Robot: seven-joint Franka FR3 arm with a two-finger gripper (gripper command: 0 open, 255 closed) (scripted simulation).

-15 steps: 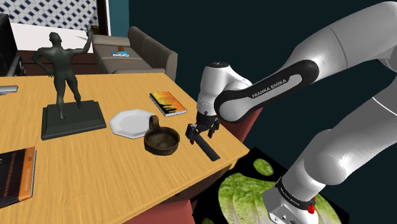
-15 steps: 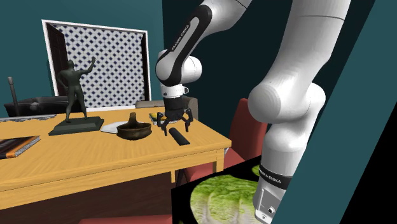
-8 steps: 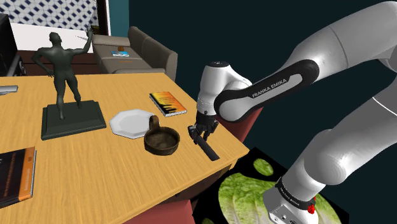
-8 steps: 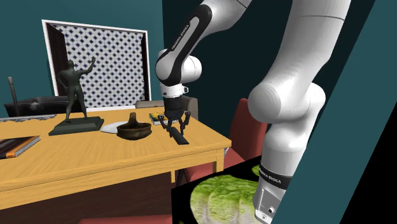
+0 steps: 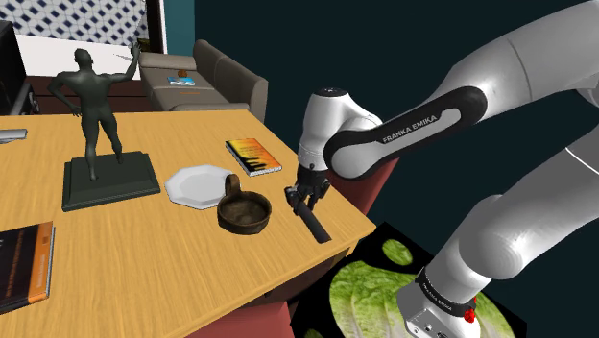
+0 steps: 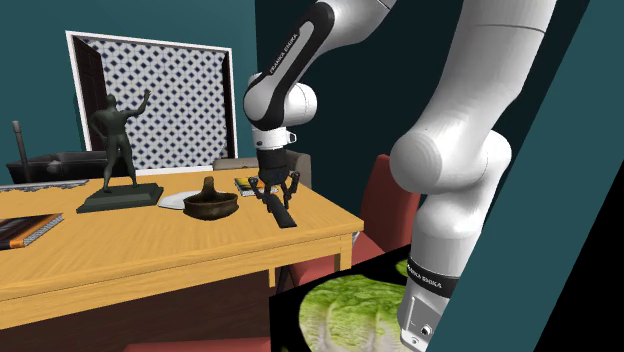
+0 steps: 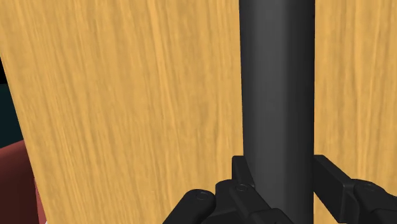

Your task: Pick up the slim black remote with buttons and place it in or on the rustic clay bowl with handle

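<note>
Clamping the remote (image 5: 315,226) near one end, the gripper (image 5: 300,199) has its fingers (image 7: 240,173) closed against both long sides. Remote sits low over the table (image 5: 173,259), just beside the bowl (image 5: 244,214), on the shoulder view's right.

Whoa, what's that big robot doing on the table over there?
The white robot arm is grabbing a slim black remote that lies on the wooden table. Its end effector has two black fingers squeezed onto one end of the remote. A brown bowl with a handle sits right beside it on the table. The remote is not in the bowl yet.
</note>
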